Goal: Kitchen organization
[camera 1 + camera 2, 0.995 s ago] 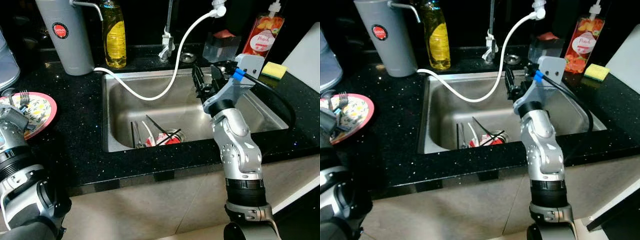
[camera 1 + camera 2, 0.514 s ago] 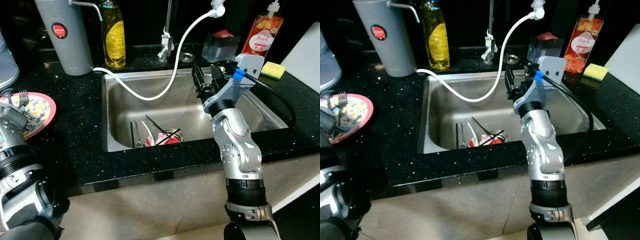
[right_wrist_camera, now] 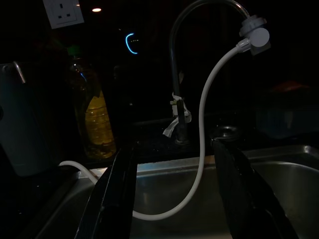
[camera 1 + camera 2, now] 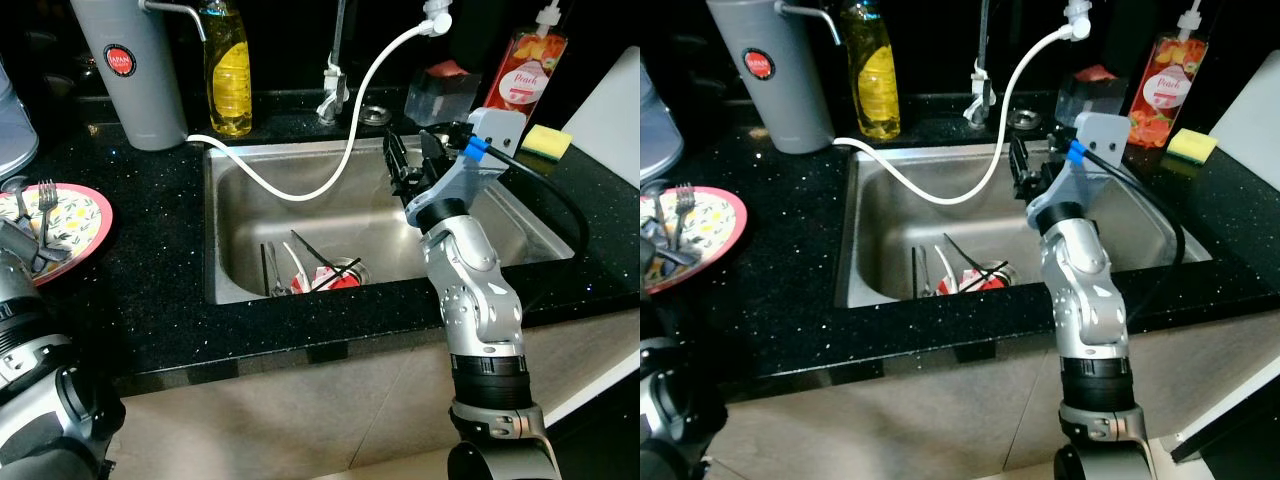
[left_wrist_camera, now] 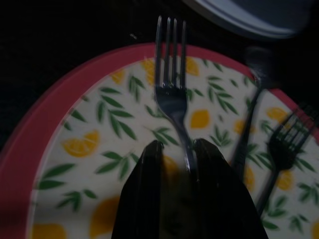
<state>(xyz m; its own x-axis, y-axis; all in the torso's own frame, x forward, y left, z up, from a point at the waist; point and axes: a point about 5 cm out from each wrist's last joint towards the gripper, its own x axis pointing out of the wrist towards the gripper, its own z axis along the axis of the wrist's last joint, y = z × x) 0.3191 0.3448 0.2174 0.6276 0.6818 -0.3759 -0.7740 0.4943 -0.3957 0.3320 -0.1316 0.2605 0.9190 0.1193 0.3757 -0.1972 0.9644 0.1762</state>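
A pink-rimmed plate (image 4: 88, 218) with a lemon print sits on the black counter at my left. My left gripper (image 5: 177, 145) is over it, shut on the handle of a silver fork (image 5: 172, 94) whose tines point away from me. The fork's shadow falls on the plate, and a spoon (image 4: 15, 187) lies beside it. Over the steel sink (image 4: 240, 190), by its back edge, right of the middle, my right gripper (image 4: 415, 160) is held open with nothing between its fingers. Several utensils and a red item (image 4: 312, 272) lie at the drain.
Behind the sink stand a grey flask (image 4: 130, 70), a yellow bottle (image 4: 230, 70), the faucet (image 4: 335, 80) with a white hose (image 4: 345, 150) looping into the basin, a clear container (image 4: 445, 90), a red soap bottle (image 4: 525, 70) and a sponge (image 4: 548, 140).
My left arm has drawn back towards me and lower in view, so more of the plate shows. The right arm has stayed where it was.
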